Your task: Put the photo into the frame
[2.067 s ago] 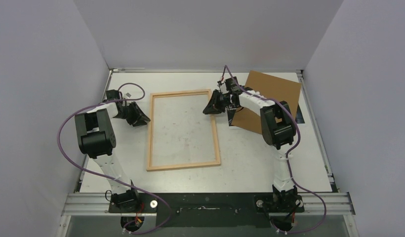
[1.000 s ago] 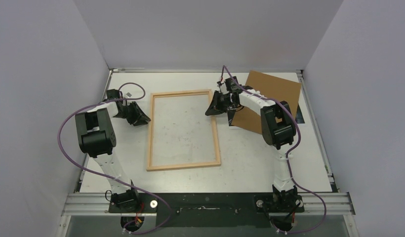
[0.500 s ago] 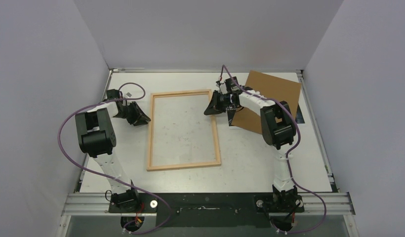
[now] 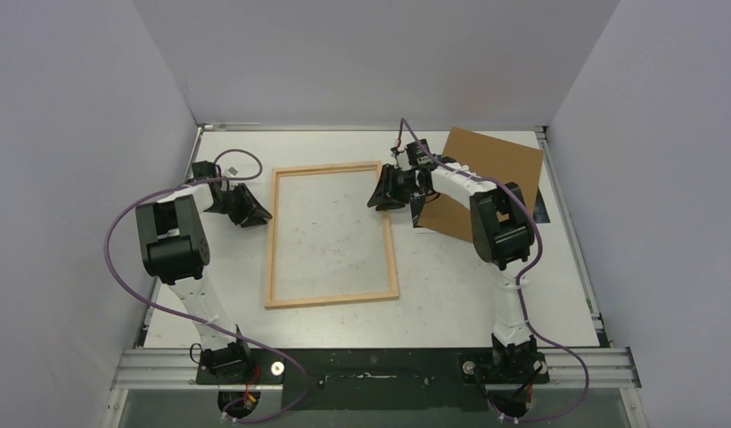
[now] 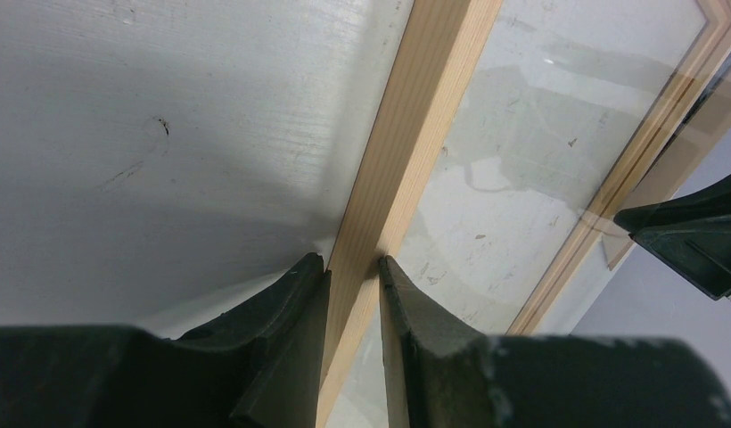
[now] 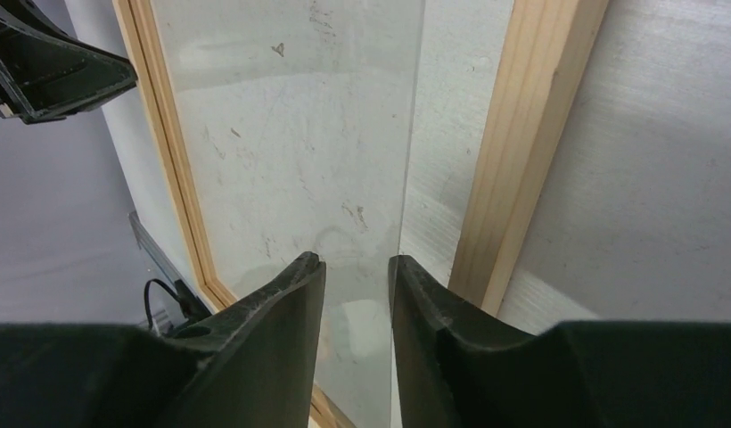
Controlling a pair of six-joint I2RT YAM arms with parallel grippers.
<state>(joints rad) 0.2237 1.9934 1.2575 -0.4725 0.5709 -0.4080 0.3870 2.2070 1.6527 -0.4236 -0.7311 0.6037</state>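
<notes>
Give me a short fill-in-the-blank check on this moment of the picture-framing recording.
1. The left end effector grips the ___ long rail of the frame.
2. The jaws of the right end effector stand ___ around the edge of the clear pane.
3. The brown backing board lies on the table to the ___ of the frame.

Missing words: left; open; right

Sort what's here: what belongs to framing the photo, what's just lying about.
Job: frame; glass pane; brown backing board; photo, mostly hidden under the brown board; left pincer, gripping the frame's rail; right pincer, at the pane's edge.
Lying about: nothing.
</notes>
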